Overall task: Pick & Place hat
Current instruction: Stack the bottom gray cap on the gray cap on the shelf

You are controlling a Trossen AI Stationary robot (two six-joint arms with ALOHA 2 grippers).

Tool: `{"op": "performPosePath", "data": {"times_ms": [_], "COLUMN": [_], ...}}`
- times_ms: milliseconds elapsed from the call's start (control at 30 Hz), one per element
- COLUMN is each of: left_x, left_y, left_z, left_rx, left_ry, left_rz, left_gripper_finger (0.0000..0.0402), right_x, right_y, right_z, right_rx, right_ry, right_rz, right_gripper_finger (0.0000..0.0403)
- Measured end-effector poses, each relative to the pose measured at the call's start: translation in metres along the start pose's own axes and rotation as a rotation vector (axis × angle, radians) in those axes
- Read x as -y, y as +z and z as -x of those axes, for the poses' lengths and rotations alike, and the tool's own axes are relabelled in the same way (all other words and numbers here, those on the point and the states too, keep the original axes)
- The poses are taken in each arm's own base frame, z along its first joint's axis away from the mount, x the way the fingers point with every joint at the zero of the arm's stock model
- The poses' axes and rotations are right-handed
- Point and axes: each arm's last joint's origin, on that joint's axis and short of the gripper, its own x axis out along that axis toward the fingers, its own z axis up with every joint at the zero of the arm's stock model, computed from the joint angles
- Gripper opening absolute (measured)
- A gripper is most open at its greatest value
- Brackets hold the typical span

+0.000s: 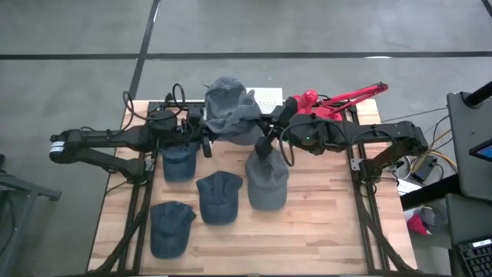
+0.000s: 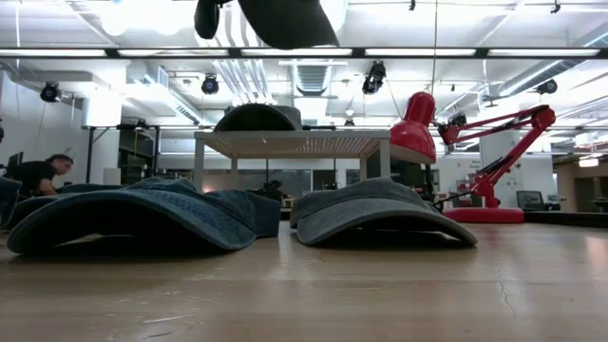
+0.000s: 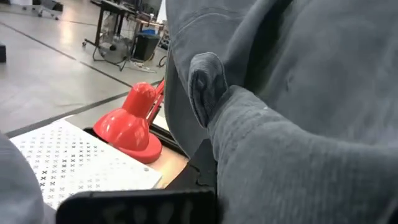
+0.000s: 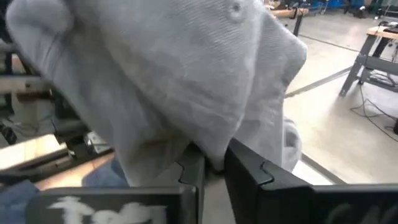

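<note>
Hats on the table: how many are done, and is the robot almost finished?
Four hats lie on the table, like the blue hat. A grey hat is in the air, pinched by the right gripper and seemingly also by the left gripper. It is not down yet.

high view looks straight down, low view level across the table (image 2: 380, 304); both share the red lamp (image 1: 338, 98)
</note>
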Motion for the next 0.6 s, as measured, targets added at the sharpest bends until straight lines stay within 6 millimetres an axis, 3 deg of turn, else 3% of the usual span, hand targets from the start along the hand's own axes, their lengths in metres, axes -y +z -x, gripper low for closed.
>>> {"op": "performPosePath", "data": {"times_ms": [333, 600], "left_x": [-0.004, -0.006], "left_y": [0.000, 0.003], "left_z": [0.005, 0.007], "left_rx": [-0.011, 0.002], "left_ry": [0.065, 0.071], "left_rz": [0.107, 0.133], "left_gripper_finger": [0.0000, 0.0000], "right_x": [0.017, 0.031], "right_y": [0.000, -0.003], "right_z": [0.023, 0.040], "right_rx": [-0.086, -0.167], "right_ry": [-0.019, -0.039], "right_rz": [0.032, 0.107], "right_gripper_finger": [0.0131, 0.0162]}}
